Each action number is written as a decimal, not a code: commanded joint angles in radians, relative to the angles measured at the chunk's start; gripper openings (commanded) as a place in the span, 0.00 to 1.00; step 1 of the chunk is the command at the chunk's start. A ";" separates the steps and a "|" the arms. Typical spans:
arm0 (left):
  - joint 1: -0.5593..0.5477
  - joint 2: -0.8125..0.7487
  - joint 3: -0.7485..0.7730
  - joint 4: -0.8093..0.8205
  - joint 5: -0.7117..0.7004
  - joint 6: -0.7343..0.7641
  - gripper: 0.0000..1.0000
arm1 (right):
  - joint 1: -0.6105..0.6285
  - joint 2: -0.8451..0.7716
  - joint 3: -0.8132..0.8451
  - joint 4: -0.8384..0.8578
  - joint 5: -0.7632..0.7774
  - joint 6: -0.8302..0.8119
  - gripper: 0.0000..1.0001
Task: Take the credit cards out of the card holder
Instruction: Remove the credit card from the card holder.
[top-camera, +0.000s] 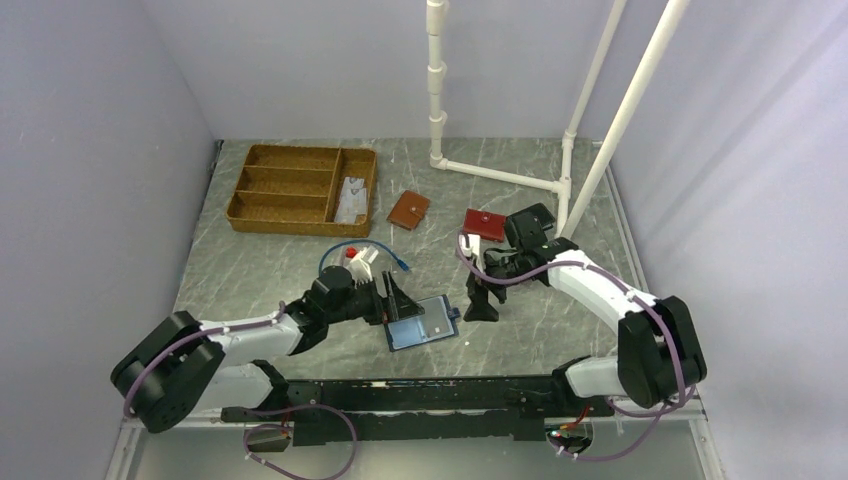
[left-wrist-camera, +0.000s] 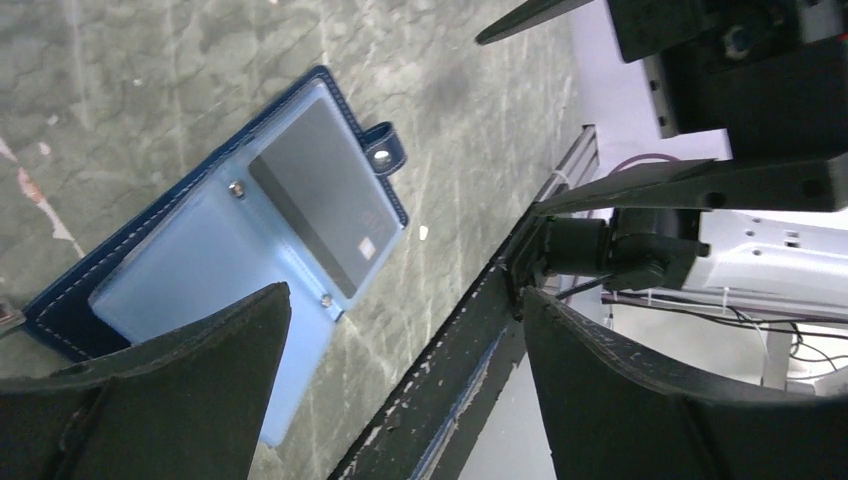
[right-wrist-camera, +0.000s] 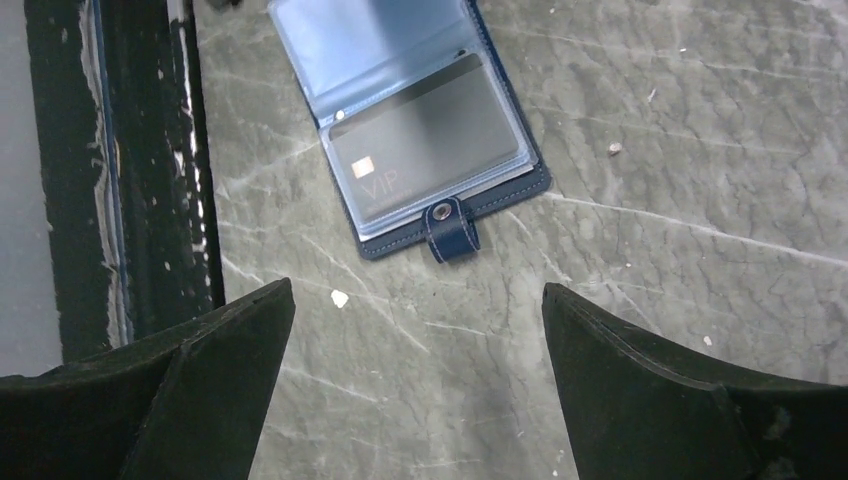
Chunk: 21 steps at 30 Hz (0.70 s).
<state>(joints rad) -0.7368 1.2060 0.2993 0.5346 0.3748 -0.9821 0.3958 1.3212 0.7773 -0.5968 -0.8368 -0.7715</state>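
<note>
Top view: the holder (top-camera: 424, 323) lies open and flat on the table (top-camera: 560, 320), a bit below the middle of the frame. My left gripper (top-camera: 398, 300) hangs close by its upper left corner. My right gripper (top-camera: 481, 303) is just to its right.

Left wrist view: the left jaws stand wide apart with nothing in them. A dark card (left-wrist-camera: 318, 205) sits in a clear sleeve, upper middle of the frame, next to the snap tab (left-wrist-camera: 383, 150).

Right wrist view: the right jaws are wide too, and empty. The card is at the top middle, tucked in. I cannot tell which side the sleeve opens. I think one gripper should press the blue side down while the other pinches the card's edge and slides it out flat and slow, so the holder does not drag along.
</note>
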 joint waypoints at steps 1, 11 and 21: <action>-0.009 0.057 0.046 0.040 -0.033 -0.012 0.88 | 0.008 0.038 0.067 0.100 -0.005 0.177 0.94; -0.025 0.127 0.063 0.059 -0.058 -0.035 0.67 | 0.075 0.200 0.141 0.148 0.032 0.337 0.52; -0.037 0.188 0.094 -0.021 -0.090 -0.040 0.51 | 0.105 0.301 0.165 0.189 0.075 0.431 0.19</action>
<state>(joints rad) -0.7628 1.3762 0.3733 0.5098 0.3119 -1.0122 0.4866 1.5967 0.8921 -0.4408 -0.7662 -0.3862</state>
